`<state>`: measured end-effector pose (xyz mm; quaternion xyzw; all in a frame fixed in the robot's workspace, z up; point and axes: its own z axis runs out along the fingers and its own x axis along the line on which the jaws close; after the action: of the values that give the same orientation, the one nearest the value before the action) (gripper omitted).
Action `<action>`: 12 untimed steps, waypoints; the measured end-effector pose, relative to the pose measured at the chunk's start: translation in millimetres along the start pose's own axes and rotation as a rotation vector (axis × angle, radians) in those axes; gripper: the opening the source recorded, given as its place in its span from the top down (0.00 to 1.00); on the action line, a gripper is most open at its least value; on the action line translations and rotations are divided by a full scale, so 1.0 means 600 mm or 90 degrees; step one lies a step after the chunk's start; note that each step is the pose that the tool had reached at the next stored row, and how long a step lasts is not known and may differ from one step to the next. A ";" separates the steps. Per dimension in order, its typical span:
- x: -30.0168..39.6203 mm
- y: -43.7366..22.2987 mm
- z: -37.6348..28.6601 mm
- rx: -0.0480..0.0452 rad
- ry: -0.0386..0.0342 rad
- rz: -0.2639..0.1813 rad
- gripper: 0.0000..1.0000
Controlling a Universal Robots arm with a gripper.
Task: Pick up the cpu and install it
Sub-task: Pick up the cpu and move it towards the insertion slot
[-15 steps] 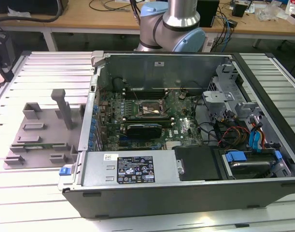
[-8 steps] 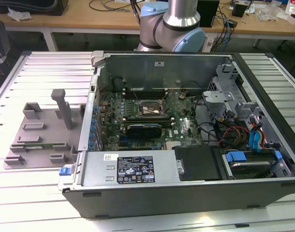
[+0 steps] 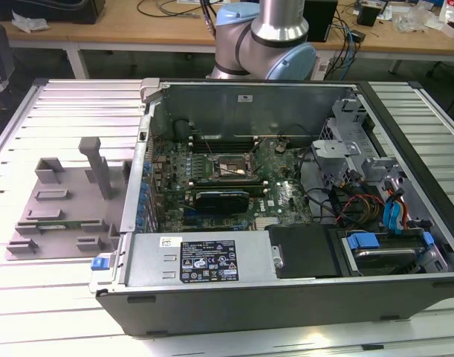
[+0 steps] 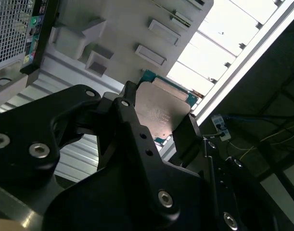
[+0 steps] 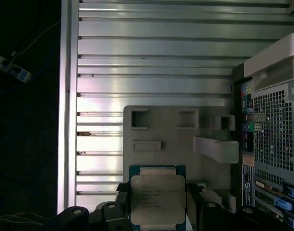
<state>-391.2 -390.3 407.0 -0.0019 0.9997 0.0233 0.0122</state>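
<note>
The cpu [image 5: 157, 202] sits squarely between the black jaws of the gripper [image 5: 157, 191], which are closed on its two opposite edges, its silvery lid facing the camera in both wrist views. It is held clear of the grey tray [image 5: 161, 127] behind it. In the exterior view, that tray lies at nine o'clock from the open computer case [image 3: 286, 290], with the socket frame [image 3: 227, 167] near the case's middle.

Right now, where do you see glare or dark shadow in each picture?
Second wrist view: the slats are blown out to white, the gripper is nearly black, the cpu has a dull sheen. First wrist view: a bright band lies across the slats, the cpu is evenly lit. Exterior view: soft even light, mild glare on the slats.
</note>
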 end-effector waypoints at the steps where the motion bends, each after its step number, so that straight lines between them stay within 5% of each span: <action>1: -0.003 0.000 0.000 0.0000 0.0000 0.000 0.45; 12: -0.065 0.000 0.002 0.0000 0.0000 0.000 0.45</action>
<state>-352.2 -390.3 407.0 -0.0019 0.9997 0.0233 0.0122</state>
